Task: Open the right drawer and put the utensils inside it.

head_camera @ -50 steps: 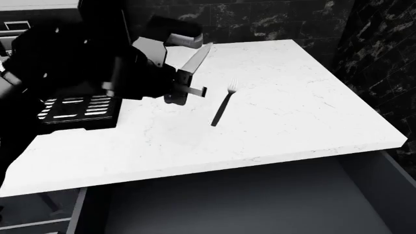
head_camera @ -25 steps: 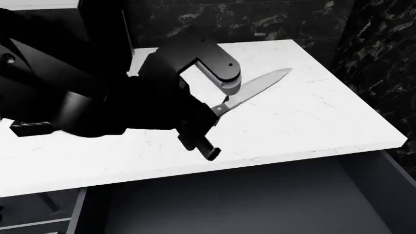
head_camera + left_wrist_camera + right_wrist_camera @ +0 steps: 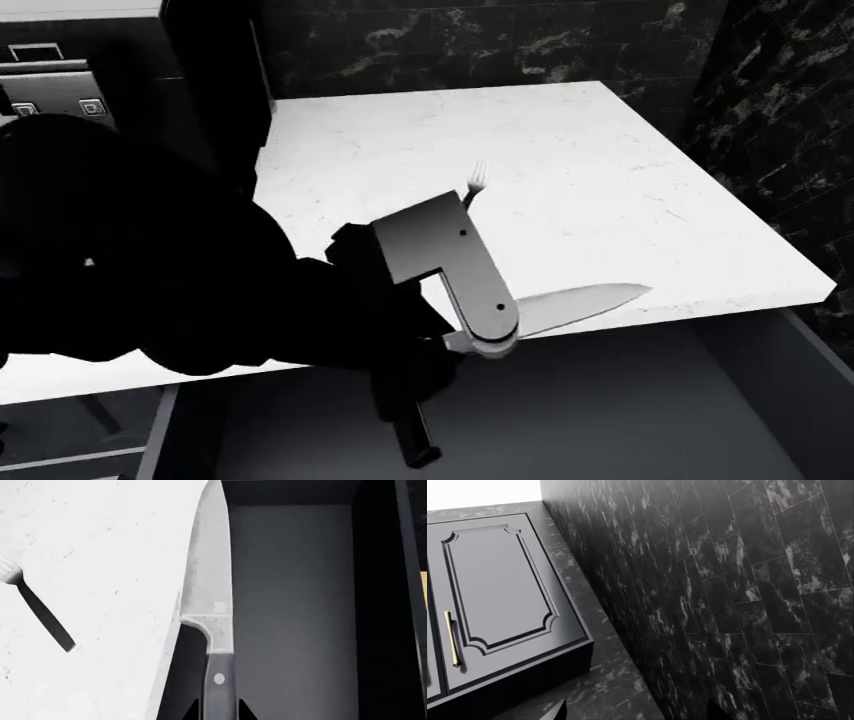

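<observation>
Since a second ago our left gripper (image 3: 447, 350) has swung the knife (image 3: 581, 303) from countertop (image 3: 601, 200) to its front edge | left wrist: jaws clamp the handle, blade over the right drawer (image 3: 293, 605), fork (image 3: 40, 612) left on marble | head: we should clear the edge before lowering | right wrist: right gripper (image 3: 634, 712) spread, empty, facing a cabinet door (image 3: 500, 590)

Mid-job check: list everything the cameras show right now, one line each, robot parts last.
knife: one, silver blade with black riveted handle, held in the left tool, blade over the countertop's front edge, handle over the open drawer.
fork: one, silver tines and black handle, lying on the countertop.
countertop: one, white marble, above the drawer.
right drawer: one, dark grey inside, pulled open, nothing visible inside.
cabinet door: one, navy panelled with brass bar handle, in the right wrist view.
tiled wall: one, black marbled, behind and beside the countertop.
left tool: one, black, shut on the knife handle.
right tool: one, dark fingertips apart, holding nothing, facing the wall.
</observation>
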